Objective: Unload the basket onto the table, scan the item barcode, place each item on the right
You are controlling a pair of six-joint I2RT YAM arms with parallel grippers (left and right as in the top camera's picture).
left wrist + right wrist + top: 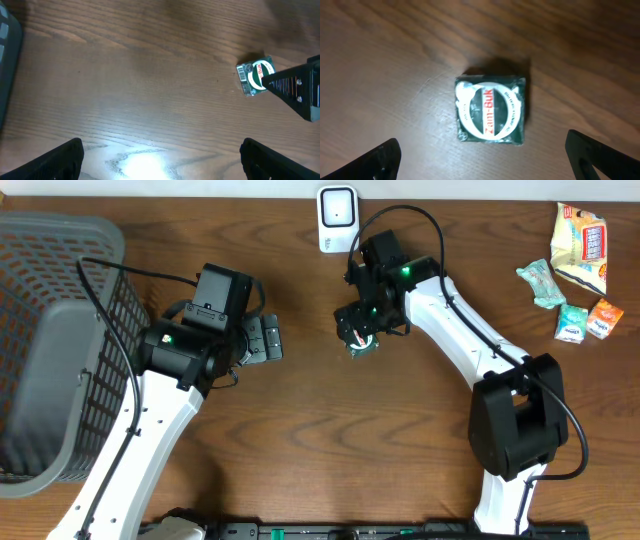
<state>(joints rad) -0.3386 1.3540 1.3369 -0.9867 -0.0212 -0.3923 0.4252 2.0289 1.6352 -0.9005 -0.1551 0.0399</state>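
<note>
Shows a small square green box with a white ring and red lettering (490, 110) lying flat on a brown wooden table (300, 440), label up, with a barcode on one side edge. Places the right gripper (482, 155) directly above the box, fingers spread wide to either side, gripping nothing. Sets the left gripper (268, 338) left of the box, well apart, also wide open and empty. Puts a white barcode scanner (337, 218) beyond the box, a grey plastic mesh basket (60, 240) far to its left, and colourful snack packets (580, 250) far to its right.
</note>
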